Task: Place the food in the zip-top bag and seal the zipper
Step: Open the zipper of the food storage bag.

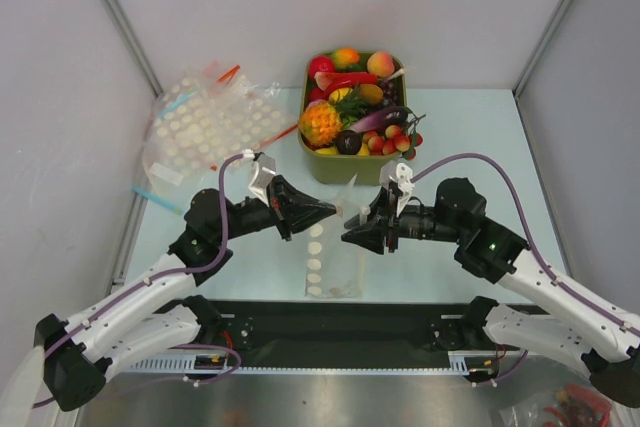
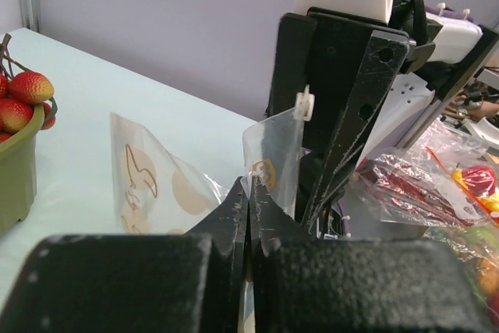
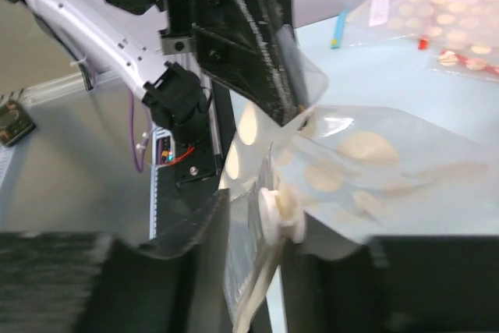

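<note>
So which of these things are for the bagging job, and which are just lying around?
For the job: the zip-top bag; the toy food; the left gripper and right gripper, the left one pinching the bag.

Just lying about: the heap of dotted bags; the green bin, which only holds the food.

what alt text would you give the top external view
At table centre, the left gripper pinches a clear zip-top bag, the right gripper opposite it. Behind stands a green bin heaped with toy food; dotted bags lie heaped rear left.
</note>
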Motion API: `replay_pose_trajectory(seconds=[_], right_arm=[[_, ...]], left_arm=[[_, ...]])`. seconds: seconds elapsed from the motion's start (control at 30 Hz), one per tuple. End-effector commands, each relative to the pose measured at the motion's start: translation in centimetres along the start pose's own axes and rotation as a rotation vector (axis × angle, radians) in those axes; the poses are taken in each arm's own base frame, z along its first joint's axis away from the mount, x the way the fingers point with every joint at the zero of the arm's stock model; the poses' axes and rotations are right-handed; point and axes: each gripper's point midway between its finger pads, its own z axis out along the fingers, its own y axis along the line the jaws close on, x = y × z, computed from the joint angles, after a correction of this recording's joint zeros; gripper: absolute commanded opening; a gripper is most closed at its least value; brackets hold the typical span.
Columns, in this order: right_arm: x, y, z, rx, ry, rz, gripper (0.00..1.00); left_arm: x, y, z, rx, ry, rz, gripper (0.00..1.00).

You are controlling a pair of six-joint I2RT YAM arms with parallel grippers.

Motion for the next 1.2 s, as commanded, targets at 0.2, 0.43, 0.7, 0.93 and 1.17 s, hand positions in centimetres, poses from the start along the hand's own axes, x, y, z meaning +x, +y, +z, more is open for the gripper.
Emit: replay_pose_trajectory(seconds=[0.2,0.43,0.7,0.93,1.17], right_arm=[[-2.9,-0.6,-1.8,0.100,-0.158,-0.067,0.52],[-4.7,-0.7,-4.0,0.174,-0.294,-0.097,0.54],[-5.4,-0.3,-4.9,0.176,-0.349,-0.113,0.26],[-5.2,0.0,-4.5,0.147,-0.339,-0.116,0.31],[-5.2,-0.1,-4.5,0.151,-0.337,-0.112,0.16]], left_arm=[[-2.7,-0.9,0.1,0.005,-0.065,0.052,0.00],[-2.5,-0.7,0.2,0.000,-0.061,0.047,0.00],[-2.2,-0.7,0.4,0.012,-0.051,0.031,0.00],[-2.0,-0.6,0.5,0.015,-0.049,0.028,0.00],[-1.9,-0.8,0.5,0.021,-0.046,0.025,0.00]])
